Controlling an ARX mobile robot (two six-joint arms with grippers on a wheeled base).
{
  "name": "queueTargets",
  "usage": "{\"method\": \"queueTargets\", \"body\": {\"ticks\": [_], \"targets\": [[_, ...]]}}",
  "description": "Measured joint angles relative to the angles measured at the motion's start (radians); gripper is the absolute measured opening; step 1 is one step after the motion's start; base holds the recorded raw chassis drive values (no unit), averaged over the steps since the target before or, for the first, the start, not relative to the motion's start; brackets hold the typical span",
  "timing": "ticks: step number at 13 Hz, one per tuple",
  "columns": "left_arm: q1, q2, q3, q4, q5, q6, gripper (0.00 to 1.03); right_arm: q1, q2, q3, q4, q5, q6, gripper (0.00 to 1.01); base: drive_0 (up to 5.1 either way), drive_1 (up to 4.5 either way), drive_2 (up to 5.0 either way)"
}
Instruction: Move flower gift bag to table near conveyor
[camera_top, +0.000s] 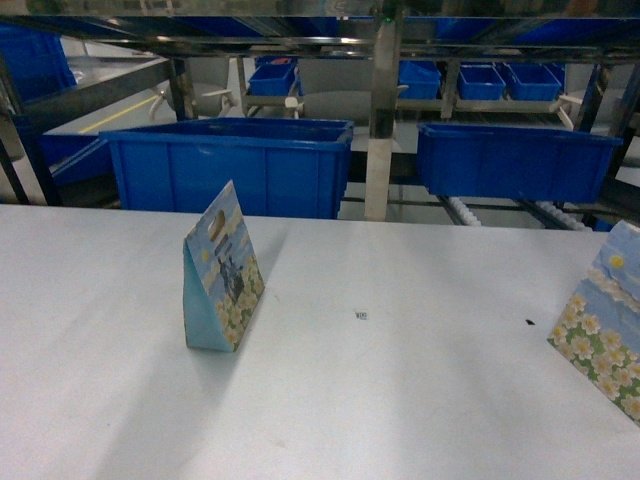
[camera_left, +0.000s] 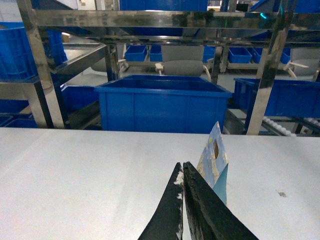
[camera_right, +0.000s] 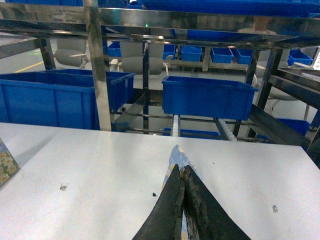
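Right gripper state: the right gripper (camera_right: 181, 170) had its two dark fingers pressed together, and a strip of printed paper showed above the tips and again between them lower down; it held nothing.
Left gripper state: the left gripper (camera_left: 182, 166) had its fingers together and held nothing.
Bag position to right gripper: the bag's edge stood outside the grip and rose just beyond the fingertips. In the head view it appeared tilted at the right border, over the table (camera_top: 400, 400); whether its bottom touched the top could not be told.
Second bag (camera_top: 222, 270): it stood upright on the table, just beyond the left fingertips and a little to their right, not touching them.
Conveyor (camera_top: 470, 212): its white rollers lay ahead of both grippers, past the far table edge, between the blue bins (camera_top: 230, 165).
Handling: the bag was probably very light and thin paper, stiff only along the folds, easy to crush or to tip.
Where to hold: the upper folded edge seemed the best place, with a gentle pinch.
Risk: a light bag could swing or slide out of the fingers, and might fall over when set down.
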Motion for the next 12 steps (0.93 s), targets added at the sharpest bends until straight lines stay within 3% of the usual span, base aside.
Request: {"method": "queueTargets", "body": {"ticks": [3, 4, 7, 12], "targets": [[0.000, -0.129, -0.048, -0.085, 0.000, 0.000, 0.02, 0.000, -0.115, -0.048, -0.067, 0.000, 0.000, 0.02, 0.0, 0.00, 0.0], [0.000, -0.144, -0.084, -0.032, 0.000, 0.000, 0.02, 0.000, -0.161, -0.063, -0.099, 0.000, 0.000, 0.02, 0.0, 0.00, 0.0], [0.000, -0.286, -0.096, -0.178, 0.000, 0.000, 0.02, 0.000, -0.254, -0.114, -0.137, 0.000, 0.000, 0.02, 0.0, 0.00, 0.0], [0.000, -0.487, -0.097, -0.368, 0.000, 0.000, 0.02, 0.000, -0.450, -0.114, -0.314, 0.000, 0.000, 0.02, 0.0, 0.00, 0.0]]}}
